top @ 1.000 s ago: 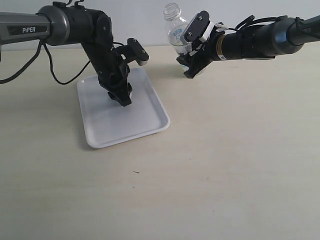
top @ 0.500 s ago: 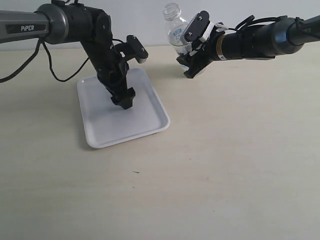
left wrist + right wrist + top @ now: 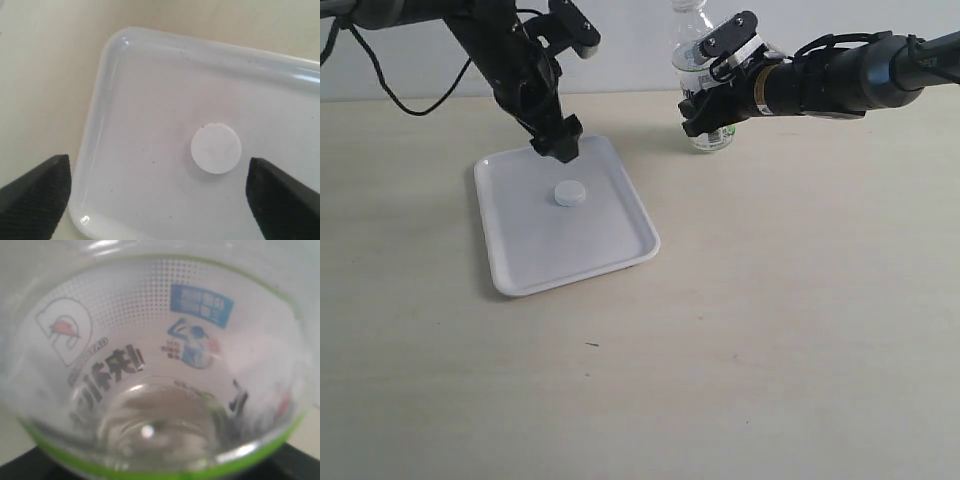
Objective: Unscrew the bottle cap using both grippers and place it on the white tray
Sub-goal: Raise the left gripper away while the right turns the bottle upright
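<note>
The small white bottle cap (image 3: 568, 194) lies flat on the white tray (image 3: 590, 250), seen too in the left wrist view as a cap (image 3: 216, 148) on the tray (image 3: 125, 115). My left gripper (image 3: 556, 142) hangs open above the tray's far edge, nothing between its fingers (image 3: 37, 192). The clear bottle (image 3: 702, 60), uncapped, stands upright on the table at the back, with my right gripper (image 3: 712, 112) shut on its lower body. In the right wrist view the bottle (image 3: 150, 365) fills the picture, its label close up.
The tray sits on a beige table (image 3: 770, 320) at the left. A pale wall runs behind the table's far edge. A black cable (image 3: 395, 95) hangs from the left arm near the back left.
The left gripper has let go of the cap on the tray and risen toward the back. The right gripper has brought the bottle down from its tilt until it stands upright on the table.
</note>
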Controlling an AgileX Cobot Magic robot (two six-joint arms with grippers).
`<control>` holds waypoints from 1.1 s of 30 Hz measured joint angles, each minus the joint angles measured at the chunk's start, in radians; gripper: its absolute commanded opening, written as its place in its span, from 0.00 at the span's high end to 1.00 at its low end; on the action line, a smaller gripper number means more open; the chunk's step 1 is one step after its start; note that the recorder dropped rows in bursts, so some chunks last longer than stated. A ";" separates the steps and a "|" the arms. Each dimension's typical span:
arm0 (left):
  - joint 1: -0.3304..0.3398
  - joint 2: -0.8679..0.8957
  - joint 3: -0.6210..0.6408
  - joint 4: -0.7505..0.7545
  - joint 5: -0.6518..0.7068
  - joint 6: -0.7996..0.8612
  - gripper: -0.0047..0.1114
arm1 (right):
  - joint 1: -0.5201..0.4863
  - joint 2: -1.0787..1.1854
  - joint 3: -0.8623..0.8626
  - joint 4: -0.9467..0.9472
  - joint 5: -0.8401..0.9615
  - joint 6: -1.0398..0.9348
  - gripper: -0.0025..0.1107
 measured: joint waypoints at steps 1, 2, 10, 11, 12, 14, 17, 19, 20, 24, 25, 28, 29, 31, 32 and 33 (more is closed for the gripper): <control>0.008 -0.009 0.000 -0.016 0.000 -0.002 0.18 | 0.000 0.002 -0.005 0.000 0.008 0.035 0.98; 0.013 -0.015 0.000 -0.031 0.002 -0.002 0.18 | 0.000 0.004 -0.008 0.000 0.013 0.067 0.98; 0.077 -0.060 0.000 -0.177 0.029 0.001 0.18 | 0.000 0.011 -0.022 0.006 0.014 0.218 0.98; 0.084 -0.060 0.000 -0.191 0.031 0.004 0.18 | 0.000 0.011 -0.022 0.008 0.014 0.223 0.98; 0.092 -0.060 0.000 -0.205 0.031 0.012 0.18 | 0.000 0.011 -0.022 0.009 0.014 0.225 0.98; 0.099 -0.060 0.000 -0.226 0.037 0.022 0.18 | 0.000 0.011 -0.022 0.010 0.014 0.225 0.98; 0.104 -0.060 0.000 -0.239 0.039 0.038 0.18 | 0.000 0.012 -0.022 0.010 0.012 0.225 0.98; 0.104 -0.060 0.000 -0.244 0.039 0.043 0.18 | 0.000 0.016 -0.022 0.011 0.010 0.225 0.95; 0.104 -0.060 0.000 -0.249 0.039 0.045 0.18 | 0.000 0.016 -0.022 0.013 0.010 0.225 0.92; 0.104 -0.064 0.000 -0.261 0.039 0.049 0.18 | 0.000 0.017 -0.022 0.018 0.010 0.225 0.66; 0.104 -0.064 0.000 -0.260 0.039 0.049 0.18 | 0.000 0.017 -0.022 0.018 0.010 0.225 0.58; 0.104 -0.069 0.000 -0.271 0.039 0.059 0.18 | 0.000 0.017 -0.022 0.018 0.009 0.225 0.36; 0.104 -0.068 0.000 -0.273 0.041 0.060 0.18 | 0.000 0.017 -0.022 0.018 0.009 0.225 0.30; 0.104 -0.069 0.000 -0.277 0.041 0.061 0.18 | 0.000 0.017 -0.022 0.020 0.007 0.225 0.21; 0.104 -0.069 0.000 -0.280 0.041 0.061 0.18 | 0.000 0.017 -0.022 0.020 0.007 0.225 0.19; 0.104 -0.069 0.000 -0.280 0.041 0.061 0.18 | 0.000 0.017 -0.024 0.021 0.004 0.223 0.16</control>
